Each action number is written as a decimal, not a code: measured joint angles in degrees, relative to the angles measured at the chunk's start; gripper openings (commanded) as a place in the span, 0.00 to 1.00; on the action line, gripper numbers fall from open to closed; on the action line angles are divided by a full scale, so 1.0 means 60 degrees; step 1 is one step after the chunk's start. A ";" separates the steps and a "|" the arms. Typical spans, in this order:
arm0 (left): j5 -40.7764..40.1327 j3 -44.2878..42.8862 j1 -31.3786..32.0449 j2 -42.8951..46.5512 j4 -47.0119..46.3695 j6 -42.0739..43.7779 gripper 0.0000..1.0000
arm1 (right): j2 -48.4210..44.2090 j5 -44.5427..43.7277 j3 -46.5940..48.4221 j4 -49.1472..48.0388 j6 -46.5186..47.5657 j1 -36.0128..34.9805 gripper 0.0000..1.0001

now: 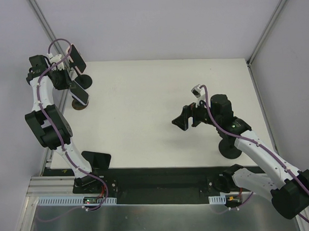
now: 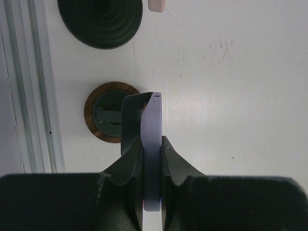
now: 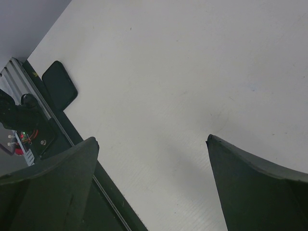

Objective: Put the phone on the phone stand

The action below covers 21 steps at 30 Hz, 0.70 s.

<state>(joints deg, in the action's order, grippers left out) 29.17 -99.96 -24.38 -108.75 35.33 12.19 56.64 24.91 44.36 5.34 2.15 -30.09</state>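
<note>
While our left gripper point(image 2: 152, 143) pinches the phone point(image 2: 153, 115) edge-on just above the round-based stand point(image 2: 108, 120), our right gripper point(image 3: 151, 138) hangs spread wide over the white table point(image 3: 192, 57).

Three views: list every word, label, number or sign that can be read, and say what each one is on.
Nothing in any view can be read as text.
The phone, held edge-on in the left gripper, has a tiny mark near its far end, too small to read.
On the circuit boards at the arm bases, any print is too small to read.
</note>
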 measured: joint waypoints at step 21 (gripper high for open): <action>0.0047 -0.0182 0.0000 -0.0193 -0.0033 0.0372 0.00 | 0.0317 0.0168 -0.0004 -0.0135 -0.0004 0.0044 0.97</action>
<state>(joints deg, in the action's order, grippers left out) 29.45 -101.06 -24.38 -109.91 35.14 14.41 58.54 25.91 44.34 4.54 2.13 -29.82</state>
